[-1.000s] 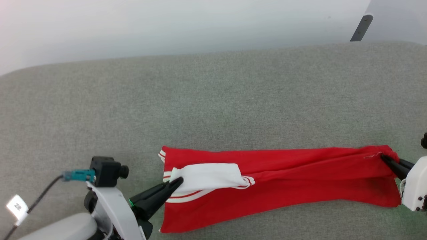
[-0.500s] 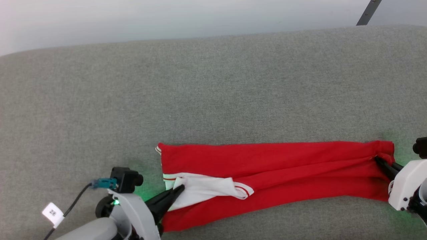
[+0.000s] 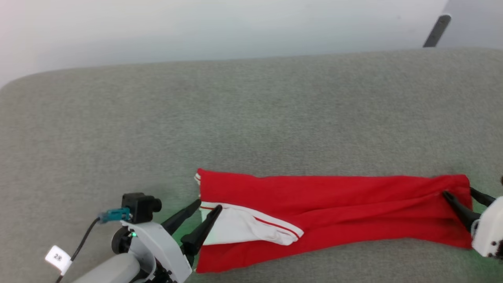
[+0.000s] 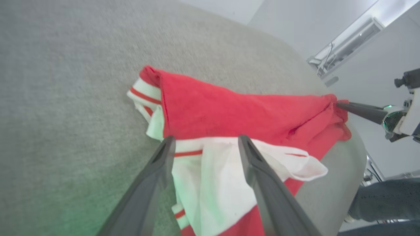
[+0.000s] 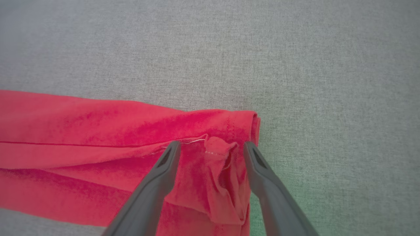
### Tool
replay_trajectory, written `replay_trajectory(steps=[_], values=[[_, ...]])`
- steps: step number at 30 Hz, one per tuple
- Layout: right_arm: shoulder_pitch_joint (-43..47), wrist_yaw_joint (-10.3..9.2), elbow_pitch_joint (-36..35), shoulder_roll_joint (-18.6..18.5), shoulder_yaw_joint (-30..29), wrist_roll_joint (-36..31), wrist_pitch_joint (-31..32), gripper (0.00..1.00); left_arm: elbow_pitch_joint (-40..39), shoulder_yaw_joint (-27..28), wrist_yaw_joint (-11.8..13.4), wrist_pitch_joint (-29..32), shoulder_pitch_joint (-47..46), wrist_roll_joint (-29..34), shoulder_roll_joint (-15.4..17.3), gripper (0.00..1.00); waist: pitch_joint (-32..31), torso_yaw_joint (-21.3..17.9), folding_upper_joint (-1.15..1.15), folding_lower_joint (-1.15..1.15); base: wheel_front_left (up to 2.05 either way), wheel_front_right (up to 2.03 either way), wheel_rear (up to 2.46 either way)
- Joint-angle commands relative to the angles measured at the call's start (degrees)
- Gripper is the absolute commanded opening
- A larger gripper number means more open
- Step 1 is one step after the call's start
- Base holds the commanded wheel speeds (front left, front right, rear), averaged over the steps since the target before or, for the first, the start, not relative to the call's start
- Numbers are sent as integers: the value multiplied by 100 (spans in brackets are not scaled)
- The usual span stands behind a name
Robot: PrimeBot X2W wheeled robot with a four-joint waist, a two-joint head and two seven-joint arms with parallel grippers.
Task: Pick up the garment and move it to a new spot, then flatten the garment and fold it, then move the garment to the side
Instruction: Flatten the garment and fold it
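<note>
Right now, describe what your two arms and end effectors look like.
The left end effector has two long, dark, tapering fingers on a pale grey wrist housing with a small green light. A black camera block sits on it, with a teal connector, black cable and white tag. The right end effector has matching dark fingers on a white housing.

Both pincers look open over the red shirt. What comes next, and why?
Probably the right pincer closes on its end of the garment to carry it toward the left pincer: it lies as one long strip, not yet folded across.
</note>
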Motion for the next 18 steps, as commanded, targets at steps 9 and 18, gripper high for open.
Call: replay_trajectory(steps=[9, 18], values=[[776, -1, 78, -361, -682, 521, 340, 100, -155, 1884, 11, -1, 1208, 1066, -603, 100, -369, 783, 0, 0, 0, 0, 0], [1260, -1, 514, -406, -986, 941, 1045, 100, 45, 3169, 195, -2, 1936, 2823, -1197, 100, -411, 1294, 0, 0, 0, 0, 0]])
